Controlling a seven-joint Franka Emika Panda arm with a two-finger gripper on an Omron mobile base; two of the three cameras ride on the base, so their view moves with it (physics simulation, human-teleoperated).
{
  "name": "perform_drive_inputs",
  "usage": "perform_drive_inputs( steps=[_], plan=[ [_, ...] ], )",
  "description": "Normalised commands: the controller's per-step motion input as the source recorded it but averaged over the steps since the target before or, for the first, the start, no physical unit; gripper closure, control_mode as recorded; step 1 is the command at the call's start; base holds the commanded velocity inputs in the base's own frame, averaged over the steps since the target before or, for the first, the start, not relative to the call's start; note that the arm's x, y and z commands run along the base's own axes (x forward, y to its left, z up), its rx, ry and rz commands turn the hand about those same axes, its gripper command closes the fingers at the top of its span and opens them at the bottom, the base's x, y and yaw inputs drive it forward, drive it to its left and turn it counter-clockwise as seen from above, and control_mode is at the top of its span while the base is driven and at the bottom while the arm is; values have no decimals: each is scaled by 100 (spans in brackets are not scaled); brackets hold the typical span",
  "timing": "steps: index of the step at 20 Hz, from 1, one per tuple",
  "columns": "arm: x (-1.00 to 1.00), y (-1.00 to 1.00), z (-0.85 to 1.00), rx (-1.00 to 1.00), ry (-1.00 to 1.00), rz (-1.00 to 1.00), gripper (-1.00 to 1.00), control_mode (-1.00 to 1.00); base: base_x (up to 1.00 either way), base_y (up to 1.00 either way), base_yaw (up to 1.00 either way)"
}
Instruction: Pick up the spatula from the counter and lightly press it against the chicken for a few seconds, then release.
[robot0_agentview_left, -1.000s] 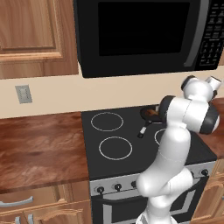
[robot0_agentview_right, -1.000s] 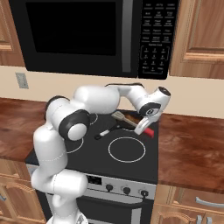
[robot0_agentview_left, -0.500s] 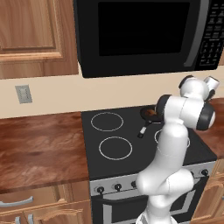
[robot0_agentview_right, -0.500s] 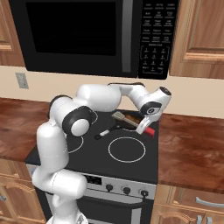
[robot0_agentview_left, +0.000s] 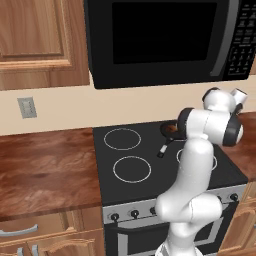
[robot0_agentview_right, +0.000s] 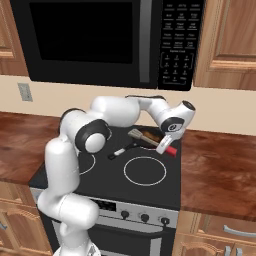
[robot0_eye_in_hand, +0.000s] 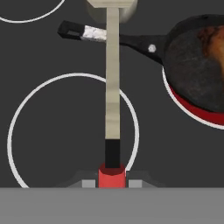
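Observation:
My gripper (robot0_agentview_right: 166, 145) is shut on the red grip of the spatula (robot0_agentview_right: 150, 141), held above the stove's right side. In the hand view the gripper (robot0_eye_in_hand: 112, 180) clamps the red end, and the spatula (robot0_eye_in_hand: 112, 92) runs as a beige shaft up to its flat blade at the top edge. The black pan (robot0_eye_in_hand: 197, 65) lies to the right of the shaft, with browned chicken (robot0_eye_in_hand: 216, 39) at its far right. The shaft hovers over the pan's handle (robot0_eye_in_hand: 109, 37), clear of the chicken. The pan (robot0_agentview_left: 170, 130) sits on the back right burner.
The black stovetop (robot0_agentview_right: 100, 175) has white burner rings; a red glow (robot0_eye_in_hand: 192, 109) shows under the pan. Wooden counters (robot0_agentview_left: 45, 160) flank the stove on both sides. A microwave (robot0_agentview_right: 100, 40) hangs above, with knobs (robot0_agentview_right: 134, 216) on the stove front.
The arm's elbow has shifted a little. The spatula stays in the gripper at almost the same spot beside the pan.

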Motion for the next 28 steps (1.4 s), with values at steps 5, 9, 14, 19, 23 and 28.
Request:
perform_drive_inputs(
  steps=[5,9,14,19,23,28],
  plan=[
    [22,0,-7,0,0,3,100,-100,0,0,0],
    [25,0,-8,0,0,3,100,-100,0,0,0],
    [21,-4,-9,0,0,3,100,-100,0,0,0],
    [22,-5,-9,0,0,3,100,-100,0,0,0],
    [21,-5,-2,0,0,3,100,-100,0,0,0],
    [22,-9,0,0,0,3,100,-100,0,0,0]
  ],
)
